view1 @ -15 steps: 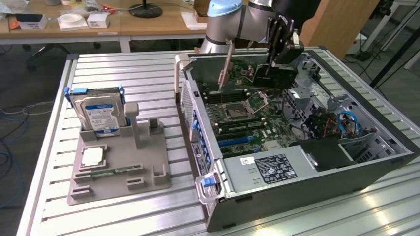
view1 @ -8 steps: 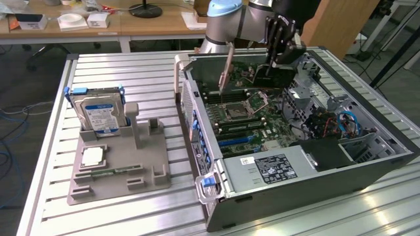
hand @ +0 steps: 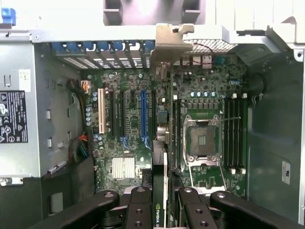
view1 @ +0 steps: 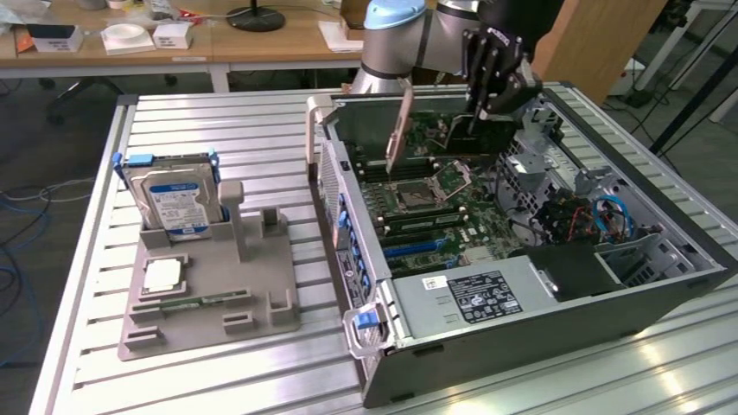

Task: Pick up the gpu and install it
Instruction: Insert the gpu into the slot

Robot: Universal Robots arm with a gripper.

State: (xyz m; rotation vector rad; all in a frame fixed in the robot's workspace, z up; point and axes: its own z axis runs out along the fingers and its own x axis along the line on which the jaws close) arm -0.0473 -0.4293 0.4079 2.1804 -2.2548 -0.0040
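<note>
Above the open computer case [view1: 519, 346], the gripper [view1: 493, 104] pinches the gpu [hand: 164, 183] edge-on between its fingers, bracket end toward the case's slotted wall; inside lie the motherboard [hand: 128, 119] and power supply [view1: 473, 294].

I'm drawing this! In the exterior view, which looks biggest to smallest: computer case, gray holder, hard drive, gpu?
1. computer case
2. gray holder
3. hard drive and the gpu in the gripper look close; the gpu is seen at an angle, so I won't rank them.
</note>
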